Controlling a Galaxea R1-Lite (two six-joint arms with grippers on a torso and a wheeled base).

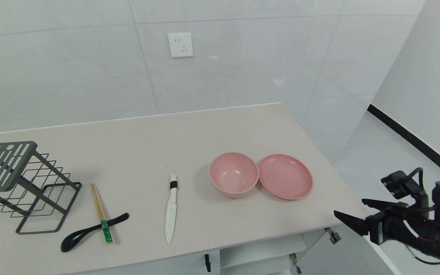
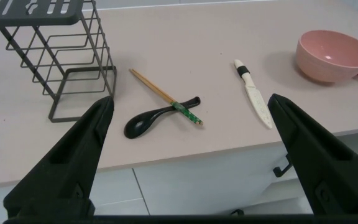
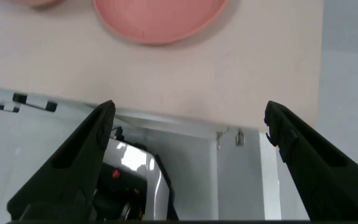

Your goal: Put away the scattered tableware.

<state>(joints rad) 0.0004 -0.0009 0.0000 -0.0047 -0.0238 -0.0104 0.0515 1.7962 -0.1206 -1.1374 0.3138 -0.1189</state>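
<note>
At the far left of the desk stands a dark wire rack with a slotted top plate, upright and near the front edge. The left end effector shows in the left wrist view; it hangs off the desk's front edge with its jaws spread wide and nothing between them, facing the rack and the small items beside it.

Just right of the rack lies a black spoon, bowl end toward the left. A pair of wooden chopsticks with green ends lies across the spoon's handle. Farther right and apart from them is a white knife with a black band on its handle, its tip toward the near edge.

Right of the knife sits a pink bowl, upright. A pink plate lies flat right beside it; whether their rims touch I cannot tell.

The right end effector is past the desk's front right corner, off the surface, with its jaws open and holding nothing.
</note>
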